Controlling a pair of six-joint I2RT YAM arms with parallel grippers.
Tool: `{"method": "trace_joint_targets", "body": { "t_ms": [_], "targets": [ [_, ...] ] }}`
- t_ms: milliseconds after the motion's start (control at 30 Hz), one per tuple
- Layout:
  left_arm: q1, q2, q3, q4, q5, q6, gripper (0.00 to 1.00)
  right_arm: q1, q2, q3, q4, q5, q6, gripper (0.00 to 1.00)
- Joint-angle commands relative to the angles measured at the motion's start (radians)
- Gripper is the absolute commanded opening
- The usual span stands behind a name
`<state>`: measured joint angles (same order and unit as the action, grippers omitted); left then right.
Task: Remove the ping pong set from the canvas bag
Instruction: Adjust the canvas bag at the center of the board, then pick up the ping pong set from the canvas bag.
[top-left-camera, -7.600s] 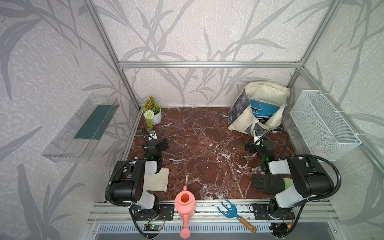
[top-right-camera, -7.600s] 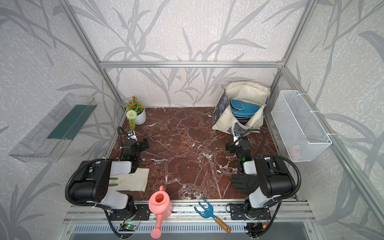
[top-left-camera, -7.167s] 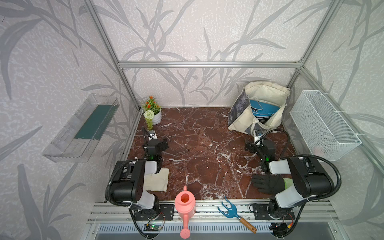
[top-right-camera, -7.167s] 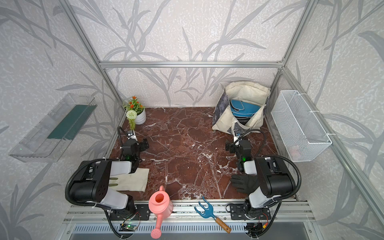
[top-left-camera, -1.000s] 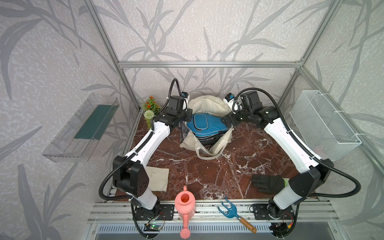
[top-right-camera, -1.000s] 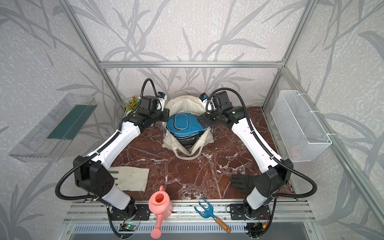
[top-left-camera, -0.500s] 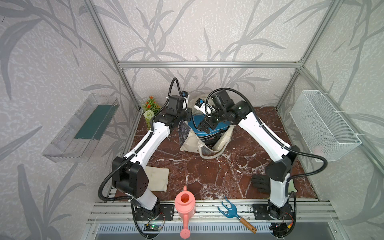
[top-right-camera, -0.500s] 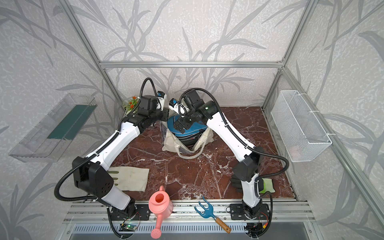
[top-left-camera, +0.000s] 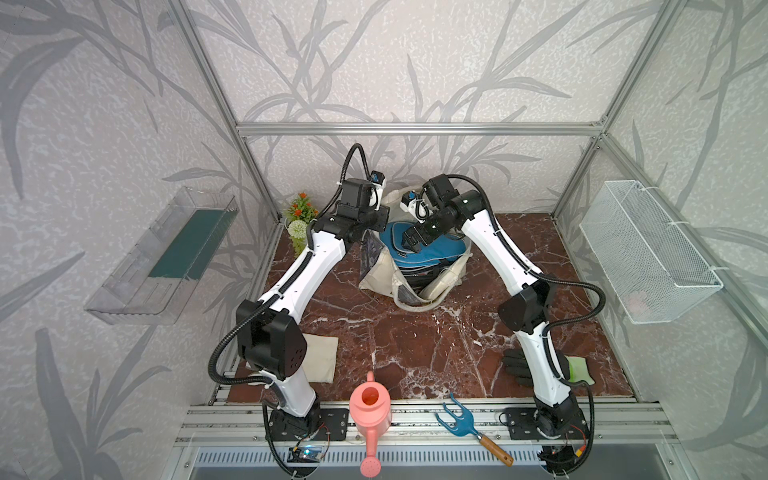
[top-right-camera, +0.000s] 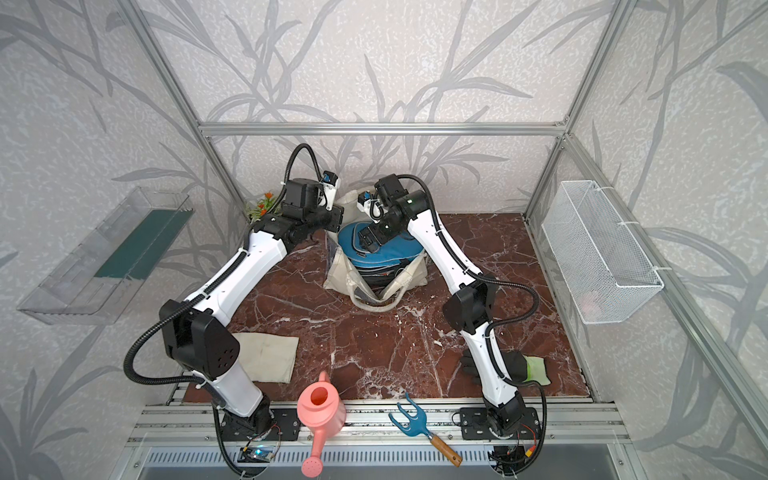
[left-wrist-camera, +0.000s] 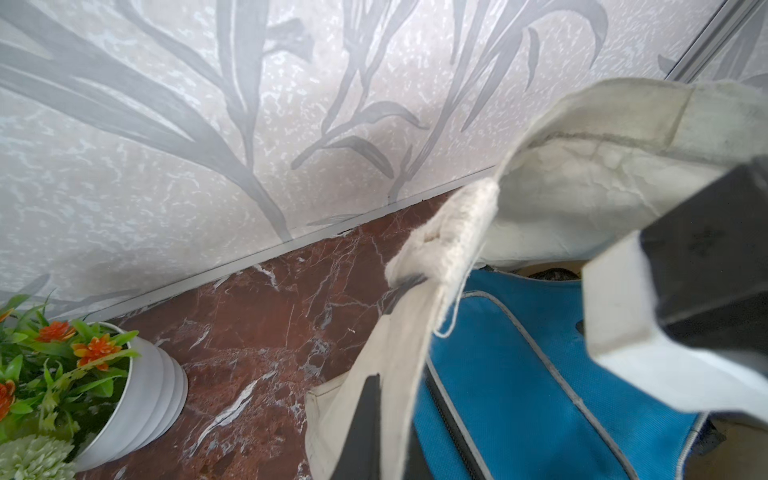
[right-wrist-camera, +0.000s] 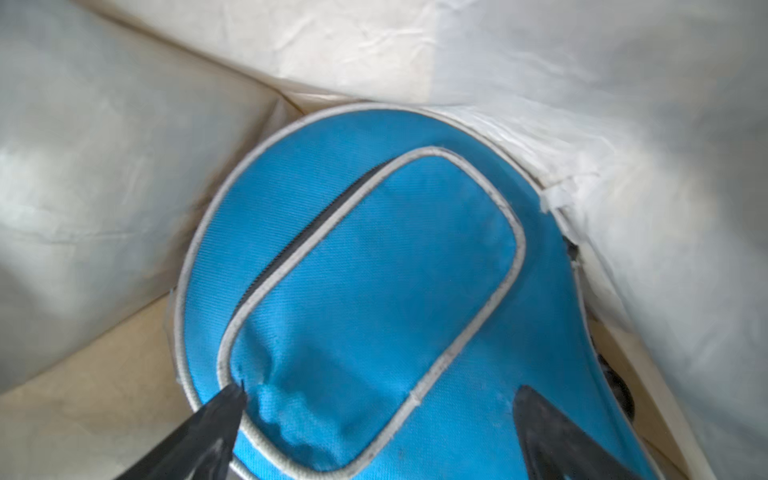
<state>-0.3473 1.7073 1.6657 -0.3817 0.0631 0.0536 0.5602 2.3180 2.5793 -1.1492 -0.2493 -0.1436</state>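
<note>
Blue padded fabric fills my right wrist view: the blue paddle case (right-wrist-camera: 374, 270) lies topmost in the canvas bag (right-wrist-camera: 124, 166). Its round end sits tight against the cream lining from 12 to 2 o'clock, with looser room at 9. My right gripper (right-wrist-camera: 382, 415) stands wide apart over the case's pocket. One fingertip (right-wrist-camera: 216, 419) touches the pale piping, and nothing is clamped.

My left gripper (top-left-camera: 380, 219) is pinched together on the bag's rim at its 9 o'clock side, and that wall stands upright.

In both top views the bag sits toward 12 o'clock on the marble floor (top-left-camera: 415, 345). Its mouth sags toward 6, and there the darker cases (top-left-camera: 419, 274) show stacked under the blue one. Bare floor runs from the bag toward 6 o'clock as far as the pink watering can (top-left-camera: 370, 409). A cream glove (top-left-camera: 322, 357) lies at 8, a black glove (top-left-camera: 515, 365) at 4, and a potted plant (top-left-camera: 301, 220) at 10, close beside my left arm.
</note>
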Motion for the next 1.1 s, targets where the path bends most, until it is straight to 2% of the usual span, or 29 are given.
{"method": "trace_joint_targets", "body": {
  "t_ms": [0, 133, 300, 500, 633, 767, 933, 1067],
  "targets": [
    [-0.001, -0.132, -0.066, 0.302, 0.051, 0.023, 0.0, -0.022, -0.033, -0.065, 0.04, 0.021, 0.043, 0.99],
    [0.003, -0.168, -0.231, 0.391, 0.047, 0.003, 0.0, -0.054, -0.046, -0.117, 0.072, -0.002, 0.04, 0.99],
    [0.004, -0.175, -0.302, 0.405, 0.056, -0.033, 0.0, -0.053, -0.073, -0.186, 0.055, 0.034, 0.008, 0.99],
    [0.004, -0.187, -0.356, 0.418, 0.054, -0.063, 0.0, -0.028, -0.203, -0.472, 0.163, 0.062, -0.045, 0.99],
    [0.004, -0.187, -0.355, 0.401, 0.055, -0.068, 0.0, 0.02, -0.357, -0.764, 0.356, 0.096, -0.1, 0.99],
    [0.004, -0.187, -0.349, 0.388, 0.054, -0.067, 0.0, 0.033, -0.468, -0.965, 0.514, 0.097, -0.114, 0.99],
    [0.004, -0.194, -0.35, 0.382, 0.061, -0.069, 0.0, 0.028, -0.479, -0.988, 0.503, 0.14, -0.106, 0.99],
    [0.004, -0.207, -0.36, 0.366, 0.085, -0.059, 0.0, 0.012, -0.472, -0.901, 0.453, 0.099, -0.115, 0.99]
  ]
}}
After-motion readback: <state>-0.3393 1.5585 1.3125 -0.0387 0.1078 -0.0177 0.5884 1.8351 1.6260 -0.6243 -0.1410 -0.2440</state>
